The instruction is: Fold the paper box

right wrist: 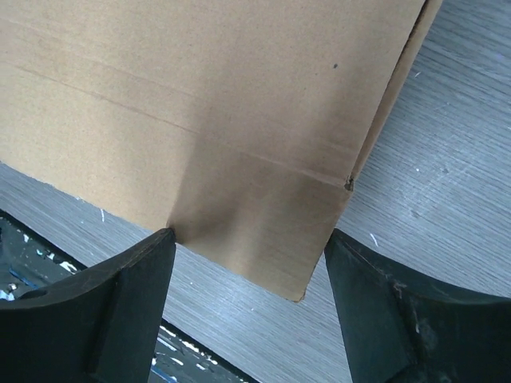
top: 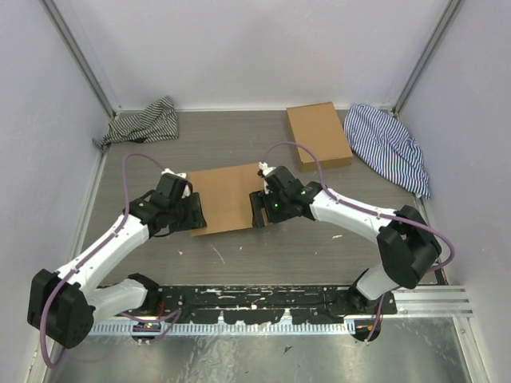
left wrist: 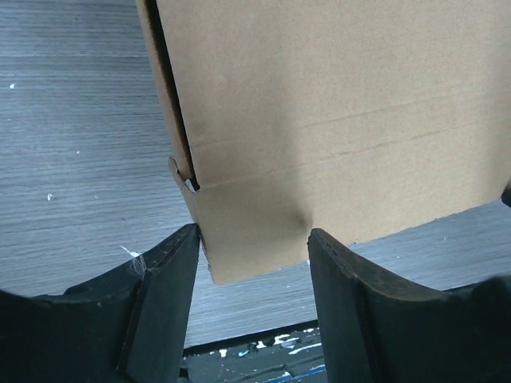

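Note:
The paper box (top: 227, 195) is a flat brown cardboard shape lying on the grey table between my two arms. My left gripper (top: 192, 214) stands open at its near left corner. In the left wrist view that corner of the paper box (left wrist: 319, 120) reaches down between the black fingers (left wrist: 168, 279), and the left gripper (left wrist: 252, 231) straddles it. My right gripper (top: 259, 209) stands open at the near right corner. The right wrist view shows the paper box (right wrist: 200, 104) with its corner flap between the spread fingers (right wrist: 375, 295) of the right gripper (right wrist: 250, 235).
A smaller brown cardboard box (top: 319, 134) lies at the back right. Beside it is a blue striped cloth (top: 391, 144); a grey striped cloth (top: 144, 121) lies at the back left. Walls enclose three sides. The arms' black base plate (top: 263, 299) runs along the near edge.

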`<control>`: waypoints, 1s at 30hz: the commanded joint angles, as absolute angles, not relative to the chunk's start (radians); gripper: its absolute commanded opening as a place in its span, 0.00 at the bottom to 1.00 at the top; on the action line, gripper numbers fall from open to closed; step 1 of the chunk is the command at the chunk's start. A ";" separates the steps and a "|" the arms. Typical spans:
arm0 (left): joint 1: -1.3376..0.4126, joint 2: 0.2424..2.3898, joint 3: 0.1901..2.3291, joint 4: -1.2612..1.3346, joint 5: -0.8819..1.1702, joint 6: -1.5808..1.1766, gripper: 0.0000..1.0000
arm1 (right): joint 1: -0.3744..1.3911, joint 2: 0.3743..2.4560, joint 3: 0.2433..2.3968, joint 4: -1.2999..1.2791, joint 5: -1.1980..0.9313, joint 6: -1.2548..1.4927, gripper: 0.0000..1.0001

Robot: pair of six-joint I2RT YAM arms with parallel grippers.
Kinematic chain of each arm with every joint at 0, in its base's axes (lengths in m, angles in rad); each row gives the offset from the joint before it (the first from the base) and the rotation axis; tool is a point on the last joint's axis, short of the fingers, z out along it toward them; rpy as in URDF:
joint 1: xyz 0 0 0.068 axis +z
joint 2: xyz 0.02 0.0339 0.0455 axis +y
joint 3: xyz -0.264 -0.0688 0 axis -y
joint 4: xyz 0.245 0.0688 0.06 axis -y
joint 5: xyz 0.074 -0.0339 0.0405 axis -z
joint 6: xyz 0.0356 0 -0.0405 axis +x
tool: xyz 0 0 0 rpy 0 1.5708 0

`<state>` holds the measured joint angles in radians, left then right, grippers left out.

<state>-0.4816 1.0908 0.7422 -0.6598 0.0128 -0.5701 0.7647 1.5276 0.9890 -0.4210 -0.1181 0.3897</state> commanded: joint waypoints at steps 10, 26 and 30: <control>-0.485 1.074 0.799 -0.702 0.101 -0.602 0.64 | 0.770 1.449 1.062 -0.420 -0.155 0.405 0.80; -0.439 1.102 0.790 -0.673 0.207 -0.606 0.66 | 0.770 1.485 1.069 -0.436 -0.199 0.396 0.82; -0.420 1.112 0.776 -0.652 0.244 -0.609 0.65 | 0.770 1.496 1.055 -0.434 -0.203 0.387 0.82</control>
<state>-0.4324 1.1038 0.7635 -0.7193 0.1478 -0.5930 0.7631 1.4929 1.0386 -0.4801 -0.1455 0.3946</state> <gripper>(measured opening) 0.656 0.822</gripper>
